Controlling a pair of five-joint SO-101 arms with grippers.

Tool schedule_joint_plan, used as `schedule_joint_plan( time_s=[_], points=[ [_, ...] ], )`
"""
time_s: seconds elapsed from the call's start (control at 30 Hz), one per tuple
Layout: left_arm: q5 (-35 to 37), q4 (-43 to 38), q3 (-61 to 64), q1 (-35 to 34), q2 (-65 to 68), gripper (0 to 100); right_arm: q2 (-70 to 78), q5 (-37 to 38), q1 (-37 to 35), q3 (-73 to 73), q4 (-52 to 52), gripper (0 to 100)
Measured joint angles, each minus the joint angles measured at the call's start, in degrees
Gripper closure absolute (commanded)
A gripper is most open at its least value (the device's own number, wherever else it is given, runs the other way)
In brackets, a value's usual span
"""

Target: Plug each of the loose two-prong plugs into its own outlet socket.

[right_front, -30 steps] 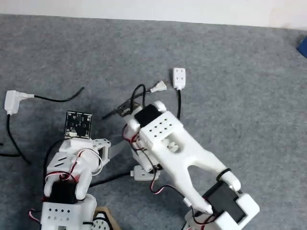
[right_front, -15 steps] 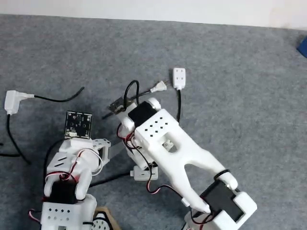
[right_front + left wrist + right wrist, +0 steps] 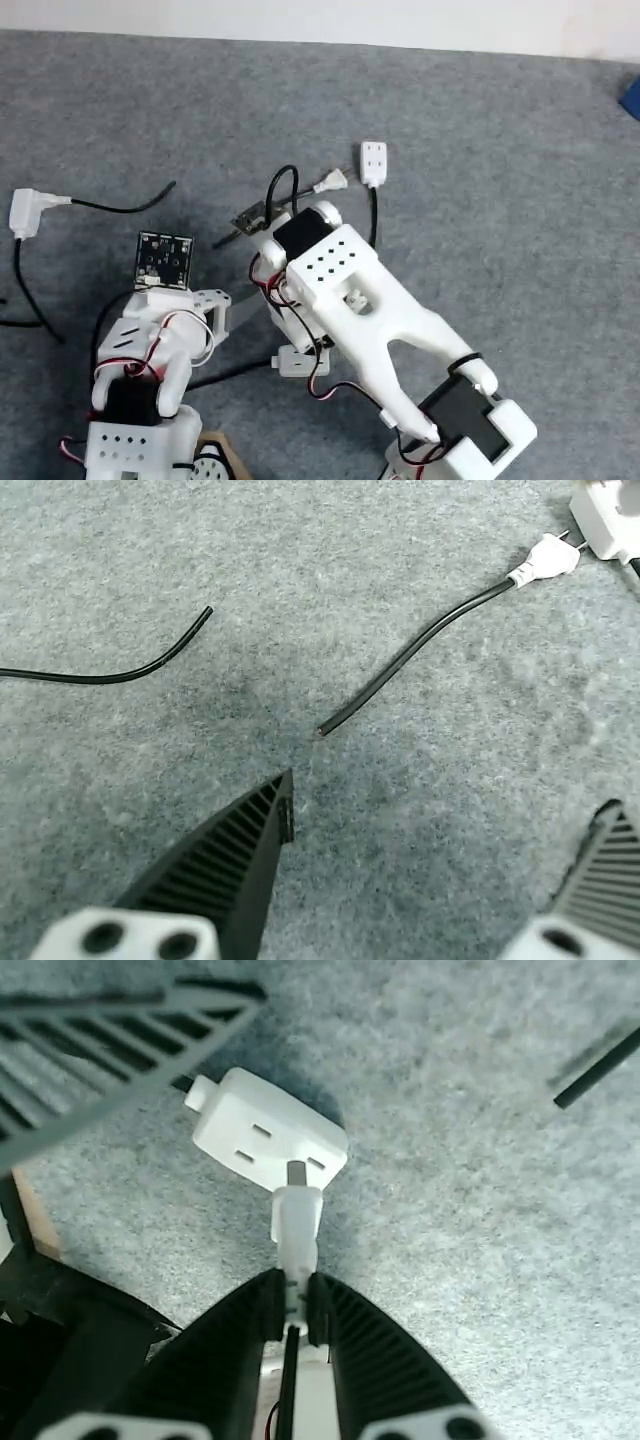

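White plug [image 3: 297,1228] in the clamped right pincer [image 3: 293,1288], prongs at a white socket [image 3: 268,1135]; left pincer [image 3: 450,792] apart

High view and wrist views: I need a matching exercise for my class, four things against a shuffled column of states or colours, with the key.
Things
1. left gripper
2. right gripper
3. loose plug
4. carpet

States or colours
A. grey
B. jaws shut on a white plug
C. jaws open, holding nothing
D. lying unheld beside a white outlet socket

Pairs: 1-C, 2-B, 3-D, 4-A
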Motion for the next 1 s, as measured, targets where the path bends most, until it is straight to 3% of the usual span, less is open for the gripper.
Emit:
schedule_joint_plan(
  time_s=[1.0],
  points=[
    [0.00,0.00,0.00,0.00,0.00,57,3.78,1.05,0.35,3.34,-3.16,99.2]
  ],
)
